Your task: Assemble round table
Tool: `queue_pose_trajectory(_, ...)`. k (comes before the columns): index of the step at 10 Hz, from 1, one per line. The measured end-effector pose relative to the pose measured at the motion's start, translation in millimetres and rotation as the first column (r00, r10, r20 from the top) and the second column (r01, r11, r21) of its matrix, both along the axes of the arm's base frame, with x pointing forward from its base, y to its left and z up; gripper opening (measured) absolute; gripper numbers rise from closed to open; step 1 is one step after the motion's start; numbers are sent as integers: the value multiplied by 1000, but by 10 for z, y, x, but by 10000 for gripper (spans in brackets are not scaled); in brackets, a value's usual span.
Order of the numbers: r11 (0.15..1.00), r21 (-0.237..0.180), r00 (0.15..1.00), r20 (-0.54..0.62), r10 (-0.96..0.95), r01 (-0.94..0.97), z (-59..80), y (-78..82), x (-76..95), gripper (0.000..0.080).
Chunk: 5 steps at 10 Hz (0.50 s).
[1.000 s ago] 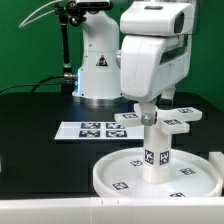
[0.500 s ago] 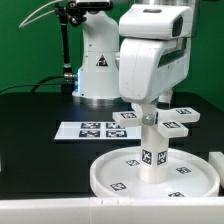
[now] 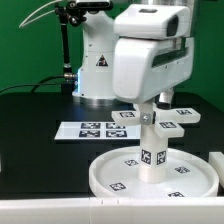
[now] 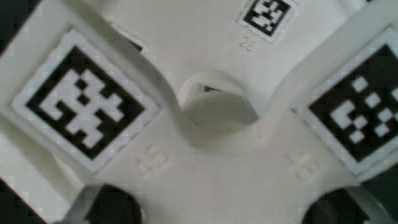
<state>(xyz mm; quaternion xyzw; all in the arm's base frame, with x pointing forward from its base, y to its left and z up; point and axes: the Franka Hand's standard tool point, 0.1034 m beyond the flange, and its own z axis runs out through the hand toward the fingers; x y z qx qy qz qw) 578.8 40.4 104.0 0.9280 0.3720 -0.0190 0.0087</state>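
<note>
The large round disc (image 3: pixel 108 172) lies flat at the front of the black table. The short thick leg (image 3: pixel 154 156) stands upright in its middle. The cross-shaped base piece (image 3: pixel 168 124) sits flat on top of the leg. My gripper (image 3: pixel 147 112) comes straight down onto it and is shut on the base piece. In the wrist view the base piece (image 4: pixel 107 150) fills the picture, with the notch between two of its arms and two tags showing. My gripper (image 4: pixel 231 205) has one dark fingertip (image 4: pixel 107 206) on each side of the piece.
The marker board (image 3: pixel 92 129) lies behind the disc, in front of the arm's white pedestal (image 3: pixel 100 68). A white block (image 3: pixel 217 160) stands at the exterior view's right edge, and a white rail (image 3: pixel 40 212) runs along the front.
The hand has turned and shifted a little toward the exterior view's left while holding the base piece on the leg. The disc and leg shift slightly left with the hand.
</note>
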Motion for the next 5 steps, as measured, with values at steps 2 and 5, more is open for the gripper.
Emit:
queue_pose_trajectory(2,981,-4,981,12,-193,193,-7,-15,-19,442)
queue_pose_trajectory(5,923,-7,923,20,-385,385,-14,-13,-19,442)
